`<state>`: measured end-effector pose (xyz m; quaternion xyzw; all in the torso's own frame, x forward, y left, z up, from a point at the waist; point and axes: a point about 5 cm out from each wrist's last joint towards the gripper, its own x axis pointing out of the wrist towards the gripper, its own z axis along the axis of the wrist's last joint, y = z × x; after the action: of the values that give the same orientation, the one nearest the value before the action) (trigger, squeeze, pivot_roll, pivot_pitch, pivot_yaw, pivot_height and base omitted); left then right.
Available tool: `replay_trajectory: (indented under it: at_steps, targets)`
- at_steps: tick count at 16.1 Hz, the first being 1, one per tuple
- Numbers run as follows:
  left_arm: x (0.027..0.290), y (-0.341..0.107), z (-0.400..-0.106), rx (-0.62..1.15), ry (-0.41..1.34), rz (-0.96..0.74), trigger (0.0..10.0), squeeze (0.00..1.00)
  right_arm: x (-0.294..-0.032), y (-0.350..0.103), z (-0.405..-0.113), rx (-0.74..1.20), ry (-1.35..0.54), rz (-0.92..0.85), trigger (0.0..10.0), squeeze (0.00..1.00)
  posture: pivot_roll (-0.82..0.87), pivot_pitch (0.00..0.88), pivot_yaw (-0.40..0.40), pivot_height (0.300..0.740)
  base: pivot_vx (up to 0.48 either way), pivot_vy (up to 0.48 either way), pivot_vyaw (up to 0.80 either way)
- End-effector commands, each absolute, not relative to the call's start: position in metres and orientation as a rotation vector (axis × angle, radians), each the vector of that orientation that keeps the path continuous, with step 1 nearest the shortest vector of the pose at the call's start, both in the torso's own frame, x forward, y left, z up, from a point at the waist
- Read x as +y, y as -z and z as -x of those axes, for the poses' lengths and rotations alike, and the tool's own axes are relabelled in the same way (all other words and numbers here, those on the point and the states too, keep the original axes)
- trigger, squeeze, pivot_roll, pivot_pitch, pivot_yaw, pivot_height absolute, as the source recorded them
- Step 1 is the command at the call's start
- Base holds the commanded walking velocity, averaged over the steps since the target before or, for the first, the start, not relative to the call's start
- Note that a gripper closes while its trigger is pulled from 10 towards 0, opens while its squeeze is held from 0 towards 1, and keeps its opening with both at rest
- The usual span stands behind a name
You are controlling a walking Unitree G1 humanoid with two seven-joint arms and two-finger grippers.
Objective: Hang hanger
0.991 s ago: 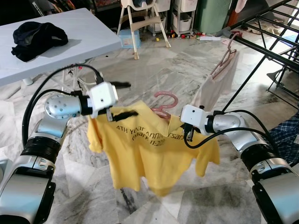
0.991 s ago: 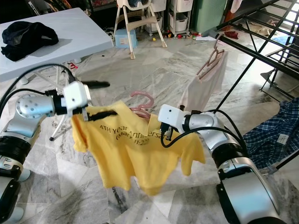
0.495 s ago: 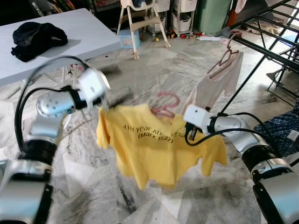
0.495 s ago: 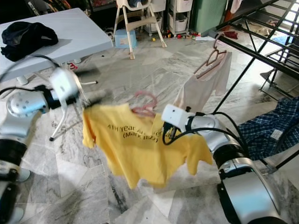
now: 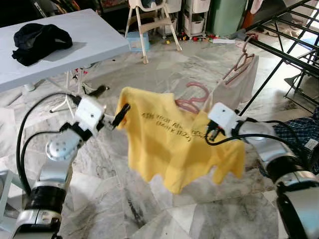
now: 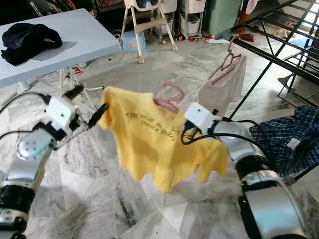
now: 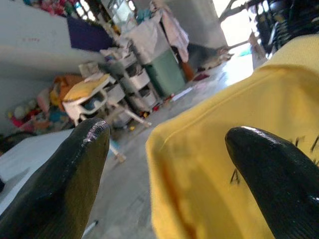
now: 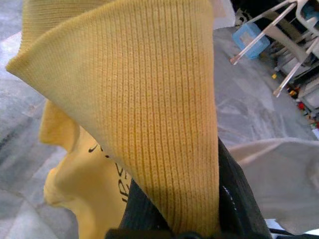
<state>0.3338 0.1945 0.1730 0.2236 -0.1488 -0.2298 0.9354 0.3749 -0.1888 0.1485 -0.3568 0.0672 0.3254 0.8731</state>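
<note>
The yellow shirt [image 5: 174, 149] hangs in mid-air on a pink hanger [image 5: 192, 99], above the marble floor [image 5: 164, 74]. The right gripper [image 8: 199, 209] is clenched on the shirt's collar. The left gripper [image 5: 112, 107] is released, fingers [image 7: 65, 184] spread just beside the shirt's shoulder. A drying rack [image 5: 289, 55] stands to the right.

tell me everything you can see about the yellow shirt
The yellow shirt is a knit polo with dark printed lettering on the chest, draped on a pink hanger and hanging in the air above the marble floor. The right tool is shut on its collar. The left tool is open at its other shoulder, not gripping it.
</note>
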Motion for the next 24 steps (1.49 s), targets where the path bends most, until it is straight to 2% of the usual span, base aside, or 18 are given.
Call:
replay_trajectory:
  at_steps: [1, 3, 4, 7, 8, 9, 10, 13, 16, 21, 22, 23, 24]
  targets:
    - [0.197, -0.176, -0.334, -0.303, 0.448, -0.495, 10.0, 1.0, -0.186, -0.164, -0.375, 0.031, -0.707, 0.778, 0.0, 0.0, -0.1, 0.062, 0.04, 0.74, 0.0, 0.0, 0.0]
    - [0.2, -0.176, -0.334, -0.294, 0.44, -0.502, 10.0, 1.0, -0.196, -0.164, -0.373, 0.045, -0.69, 0.793, 0.0, 0.0, -0.11, 0.064, 0.041, 0.74, 0.0, 0.0, 0.0]
    - [0.21, -0.173, -0.335, -0.245, 0.428, -0.545, 10.0, 1.0, -0.213, -0.171, -0.368, 0.04, -0.726, 0.797, 0.0, 0.0, -0.11, 0.067, 0.044, 0.74, 0.0, 0.0, 0.0]
    - [0.229, -0.165, -0.334, -0.144, 0.437, -0.535, 10.0, 1.0, -0.231, -0.187, -0.362, 0.016, -0.771, 0.819, 0.0, 0.0, -0.12, 0.071, 0.05, 0.74, 0.0, 0.0, 0.0]
    - [0.23, -0.164, -0.333, -0.133, 0.448, -0.524, 10.0, 0.76, -0.234, -0.19, -0.363, 0.017, -0.756, 0.818, 0.0, 0.0, -0.12, 0.071, 0.053, 0.74, 0.0, 0.0, 0.0]
    - [0.229, -0.161, -0.331, -0.107, 0.478, -0.515, 10.0, 0.04, -0.237, -0.195, -0.363, 0.015, -0.754, 0.821, 0.0, 0.0, -0.12, 0.071, 0.053, 0.74, 0.0, 0.0, 0.0]
    - [0.226, -0.152, -0.328, -0.063, 0.543, -0.468, 10.0, 0.0, -0.238, -0.202, -0.363, 0.001, -0.761, 0.814, 0.0, 0.0, -0.12, 0.069, 0.053, 0.74, 0.0, 0.0, 0.0]
    - [0.209, -0.151, -0.327, -0.077, 0.64, -0.39, 10.0, 0.0, -0.234, -0.203, -0.362, -0.013, -0.812, 0.812, 0.0, 0.0, -0.12, 0.067, 0.05, 0.74, 0.0, 0.0, 0.0]
    - [0.199, -0.146, -0.336, -0.071, 0.642, -0.355, 10.0, 0.0, -0.225, -0.206, -0.357, -0.025, -0.93, 0.789, 0.0, 0.0, -0.13, 0.064, 0.051, 0.74, 0.0, 0.0, 0.0]
    - [0.208, -0.148, -0.346, -0.059, 0.565, -0.326, 10.0, 0.0, -0.233, -0.212, -0.348, 0.009, -1.018, 0.758, 0.0, 0.0, -0.15, 0.062, 0.06, 0.74, 0.0, 0.0, 0.0]
    - [0.209, -0.147, -0.345, -0.053, 0.587, -0.302, 2.8, 0.0, -0.236, -0.212, -0.347, 0.015, -1.008, 0.759, 0.0, 0.0, -0.15, 0.061, 0.062, 0.74, 0.0, 0.0, 0.0]
    - [0.21, -0.147, -0.343, -0.059, 0.61, -0.286, 0.0, 0.0, -0.239, -0.211, -0.346, 0.022, -1.002, 0.759, 0.0, 0.0, -0.15, 0.062, 0.064, 0.74, 0.0, 0.0, 0.0]
    - [0.209, -0.15, -0.343, -0.076, 0.619, -0.288, 0.0, 0.0, -0.24, -0.209, -0.346, 0.029, -0.995, 0.762, 0.0, 0.0, -0.15, 0.061, 0.064, 0.74, 0.0, 0.0, 0.0]
